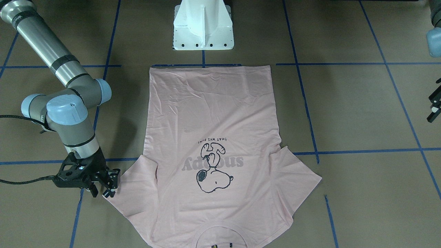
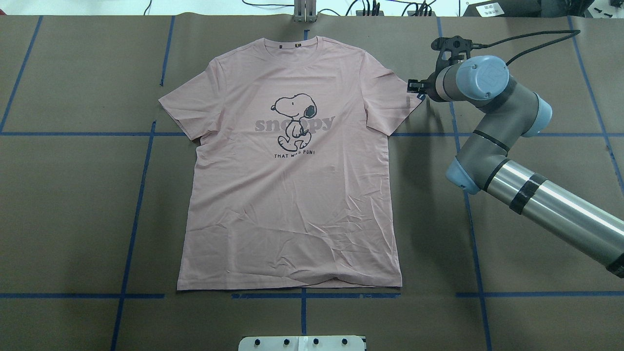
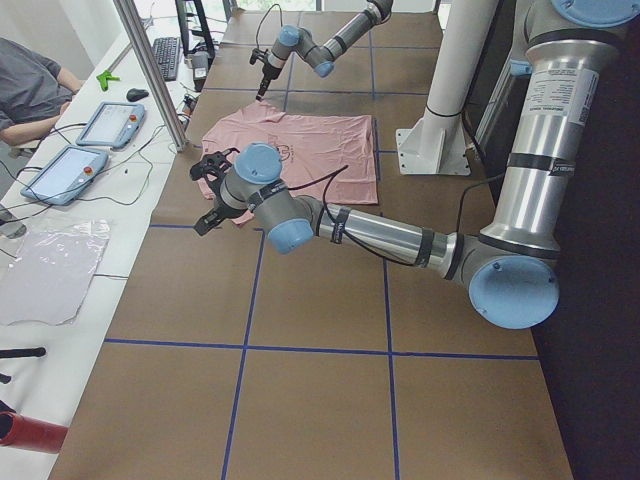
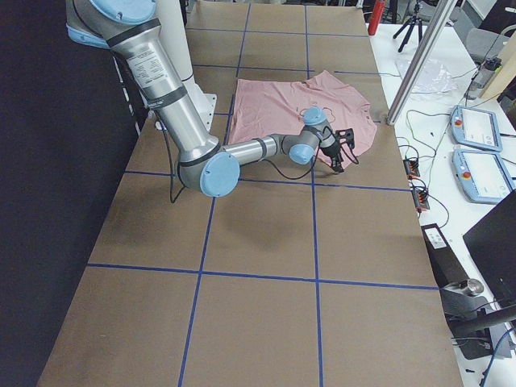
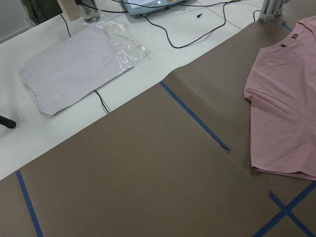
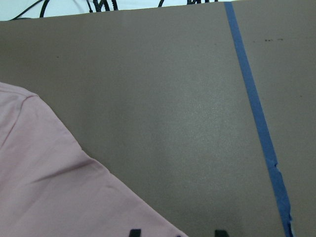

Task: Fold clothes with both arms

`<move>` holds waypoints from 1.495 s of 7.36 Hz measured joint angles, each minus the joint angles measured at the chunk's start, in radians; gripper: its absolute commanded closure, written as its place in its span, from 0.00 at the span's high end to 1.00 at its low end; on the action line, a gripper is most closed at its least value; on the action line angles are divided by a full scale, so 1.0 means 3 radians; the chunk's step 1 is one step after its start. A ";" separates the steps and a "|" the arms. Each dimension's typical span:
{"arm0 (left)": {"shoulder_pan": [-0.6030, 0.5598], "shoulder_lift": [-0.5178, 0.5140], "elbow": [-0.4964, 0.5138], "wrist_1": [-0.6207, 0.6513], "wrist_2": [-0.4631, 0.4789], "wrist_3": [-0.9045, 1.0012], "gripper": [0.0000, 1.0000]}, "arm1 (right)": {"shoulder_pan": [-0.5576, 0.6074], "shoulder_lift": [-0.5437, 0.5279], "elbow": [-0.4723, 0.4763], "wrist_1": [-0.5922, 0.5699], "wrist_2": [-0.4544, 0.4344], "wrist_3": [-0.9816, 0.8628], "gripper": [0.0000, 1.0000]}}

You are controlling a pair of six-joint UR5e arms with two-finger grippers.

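Observation:
The pale pink Snoopy T-shirt (image 2: 292,185) lies flat and print-up on the brown table, collar at the far side from the robot; it also shows in the front view (image 1: 213,113). My right gripper (image 2: 415,87) is half open, closing, and hangs low at the outer edge of the shirt's right sleeve, also seen in the front view (image 1: 103,191). In the right wrist view its fingertips (image 6: 220,232) straddle the sleeve hem (image 6: 49,182). My left gripper (image 1: 434,107) looks open and empty, well off the shirt's left sleeve (image 3: 205,195), also in the left side view.
The white pedestal base (image 1: 203,27) stands at the shirt's hem side. Blue tape lines (image 2: 141,195) grid the table. A white side bench holds tablets (image 3: 110,125), cables and a plastic bag (image 5: 79,64). An operator (image 3: 30,90) sits there beside a metal post (image 3: 150,70).

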 measured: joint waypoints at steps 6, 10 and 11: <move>0.0000 0.0007 0.0001 0.0000 0.0001 0.0012 1.00 | -0.0021 0.0003 -0.0098 0.0064 -0.0004 0.0007 0.45; 0.0000 0.0010 0.0001 0.0000 0.0001 0.0016 1.00 | -0.0036 0.0016 -0.0100 0.0056 -0.0011 0.0035 0.00; 0.0000 0.0010 0.0002 0.0000 0.0001 0.0017 1.00 | -0.0036 0.0036 -0.0095 0.0047 -0.0013 0.0042 0.00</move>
